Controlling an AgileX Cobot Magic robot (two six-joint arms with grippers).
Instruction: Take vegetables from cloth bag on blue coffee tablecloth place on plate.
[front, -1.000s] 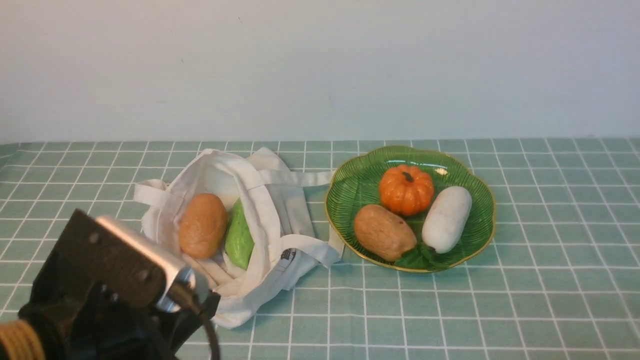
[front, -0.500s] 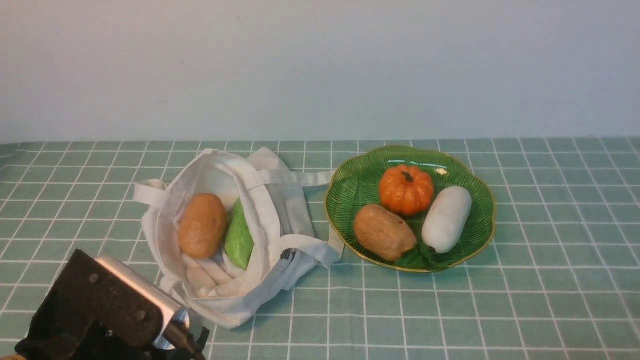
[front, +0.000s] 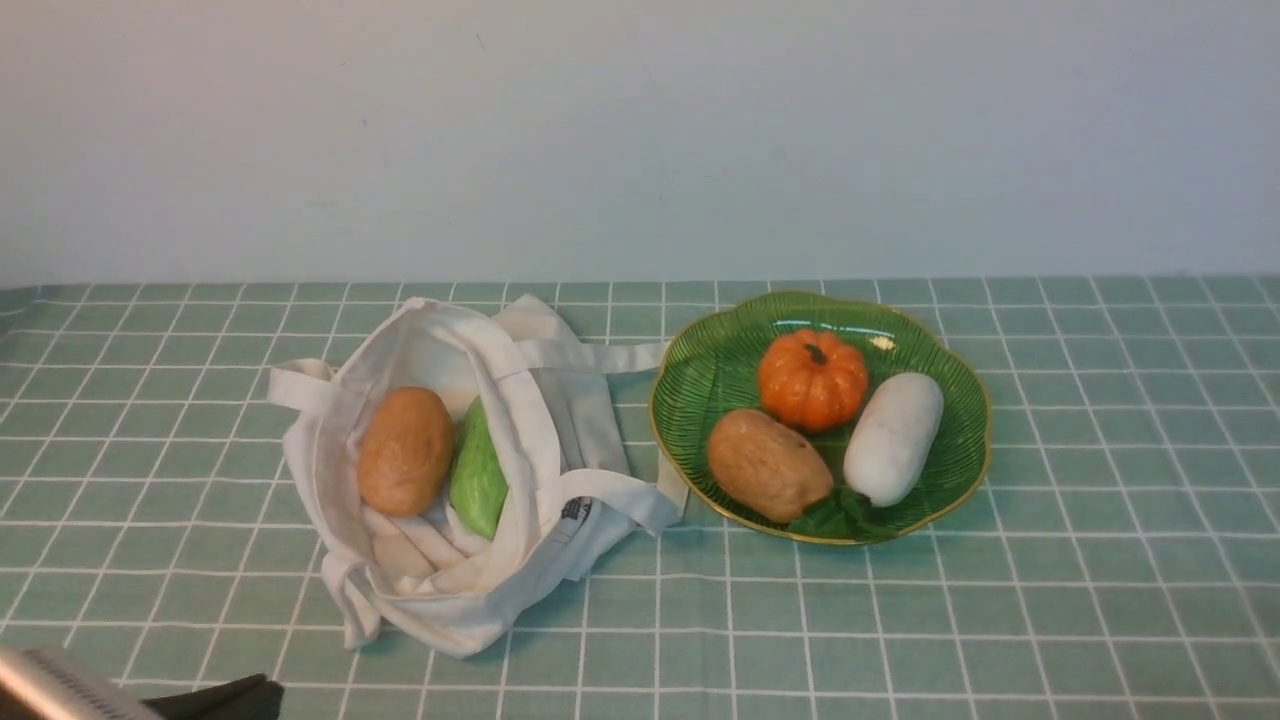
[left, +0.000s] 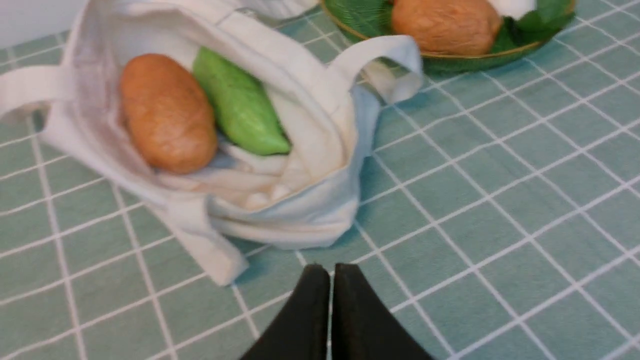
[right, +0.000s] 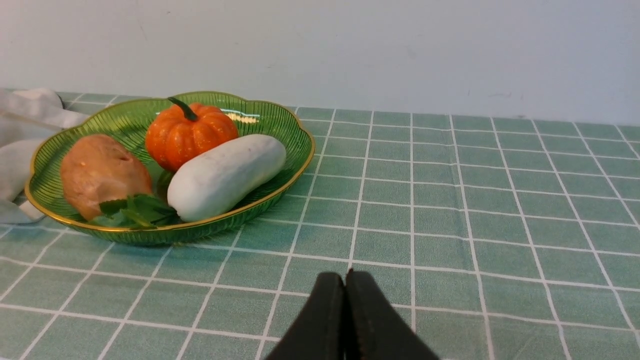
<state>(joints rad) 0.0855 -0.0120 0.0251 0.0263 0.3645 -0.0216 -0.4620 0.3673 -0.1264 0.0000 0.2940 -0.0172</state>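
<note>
pose, left arm (front: 60, 690): low at the near edge of the bench, far left of the plate (front: 700, 340) and nearer than it; only a sliver shows in the front view
left jaws: pressed together, holding nothing, tips aimed at the cloth bag (front: 540, 420), short of its near edge
right jaws: closed flat against each other, empty, low over the blue coffee tablecloth (front: 1000, 620), on the near side of the plate and apart from it
radish (front: 893, 438): one, lying in the plate's right half, leaves (front: 835, 512) at the near rim
pumpkin (front: 812, 380): one, in the plate's far middle, just beside the radish
brown potatoes: two; one on the plate (front: 768, 465), left of the radish; one in the bag (front: 405, 450)
green vegetable (front: 478, 470): one, in the bag, touching the potato there
cloth bag: one, open, lying just left of the plate, a strap reaching its rim
plate: one, right of the bench's middle
</note>
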